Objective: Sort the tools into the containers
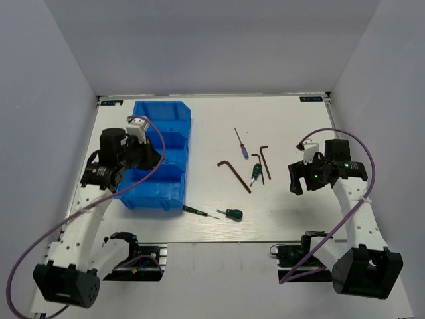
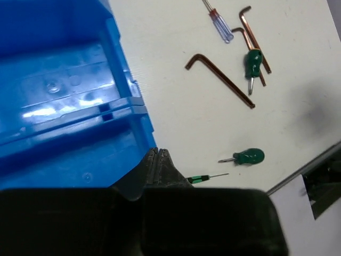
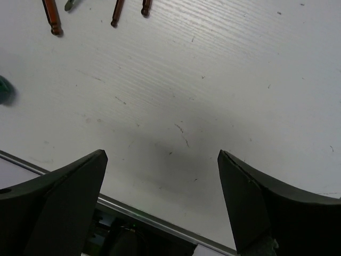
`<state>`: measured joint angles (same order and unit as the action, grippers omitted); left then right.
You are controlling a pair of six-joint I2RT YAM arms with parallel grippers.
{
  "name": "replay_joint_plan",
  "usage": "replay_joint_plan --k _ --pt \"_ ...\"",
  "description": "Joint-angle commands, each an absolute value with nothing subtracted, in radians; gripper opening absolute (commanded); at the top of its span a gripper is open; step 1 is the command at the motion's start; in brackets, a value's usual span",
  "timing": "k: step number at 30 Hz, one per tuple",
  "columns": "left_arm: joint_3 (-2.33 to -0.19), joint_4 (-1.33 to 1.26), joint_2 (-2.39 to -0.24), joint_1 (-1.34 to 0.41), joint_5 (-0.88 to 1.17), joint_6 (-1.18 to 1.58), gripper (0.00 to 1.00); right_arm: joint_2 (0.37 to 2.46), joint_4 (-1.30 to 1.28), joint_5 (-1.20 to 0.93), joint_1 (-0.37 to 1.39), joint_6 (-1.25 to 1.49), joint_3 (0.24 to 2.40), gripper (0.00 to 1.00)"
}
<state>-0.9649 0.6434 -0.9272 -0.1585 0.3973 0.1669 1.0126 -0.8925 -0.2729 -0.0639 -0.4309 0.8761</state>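
Note:
The three joined blue bins (image 1: 174, 133) stand at the left and fill the left of the left wrist view (image 2: 64, 90). My left gripper (image 1: 155, 159) is shut and empty above the bins' right side; its fingertips (image 2: 157, 160) touch each other. The tools lie on the table: a large hex key (image 1: 234, 175), two smaller hex keys (image 1: 265, 161) (image 1: 259, 176), a blue-handled screwdriver (image 1: 241, 145), two green stubby screwdrivers (image 1: 255, 171) (image 1: 232, 213), and a slim dark screwdriver (image 1: 199, 211). My right gripper (image 1: 297, 181) is open and empty to the right of them, above bare table (image 3: 162, 154).
The table's metal front edge (image 3: 160, 221) runs well in front of the right gripper. White walls enclose the table on three sides. In the left wrist view the slim dark screwdriver (image 2: 205, 178) lies just right of my fingertips, near the bins' front corner.

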Motion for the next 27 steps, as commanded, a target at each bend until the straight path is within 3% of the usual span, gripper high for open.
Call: replay_joint_plan --k 1,2,3,4,5,7,8,9,10,11,12,16,21,27 --pt "-1.022 0.585 -1.004 -0.192 0.509 0.15 0.0 1.02 -0.954 -0.307 -0.061 -0.506 0.911 0.9" --pt "-1.031 0.584 -1.035 -0.202 0.54 0.14 0.0 1.017 -0.94 -0.339 -0.061 -0.497 0.894 0.83" --pt "-1.041 0.571 -1.101 -0.233 0.56 0.14 0.0 1.012 -0.928 -0.359 -0.061 -0.491 0.888 0.27" --pt "-1.051 0.571 -1.138 -0.253 0.574 0.129 0.0 1.008 -0.92 -0.367 -0.058 -0.479 0.871 0.01" --pt "-1.078 0.571 -1.176 -0.277 0.574 0.115 0.0 1.011 -0.884 -0.403 -0.054 -0.462 0.855 0.0" --pt "-1.123 0.604 -1.297 -0.363 0.557 0.08 0.02 1.022 -0.826 -0.437 -0.04 -0.417 0.839 0.0" --pt "-1.168 0.618 -1.331 -0.394 0.511 0.08 0.18 1.037 -0.818 -0.461 -0.026 -0.404 0.836 0.13" --pt "-1.189 0.629 -1.359 -0.446 0.487 0.069 0.29 1.048 -0.804 -0.463 -0.011 -0.399 0.847 0.32" --pt "-1.204 0.64 -1.383 -0.469 0.468 0.069 0.36 1.084 -0.778 -0.462 -0.003 -0.396 0.853 0.49" --pt "-1.225 0.64 -1.42 -0.491 0.427 0.069 0.44 1.103 -0.773 -0.463 -0.002 -0.391 0.862 0.59" --pt "-1.226 0.64 -1.433 -0.523 0.404 0.069 0.46 1.118 -0.762 -0.463 0.05 -0.393 0.899 0.68" --pt "-1.159 0.611 -1.393 -0.564 0.339 0.093 0.52 1.277 -0.752 -0.437 0.156 -0.355 1.017 0.71" --pt "-1.046 0.552 -1.169 -0.575 0.295 0.15 0.63 1.486 -0.71 -0.336 0.351 -0.318 1.237 0.63" --pt "-1.025 0.62 -1.042 -0.584 0.246 0.192 0.63 1.724 -0.683 -0.229 0.466 -0.282 1.409 0.6"
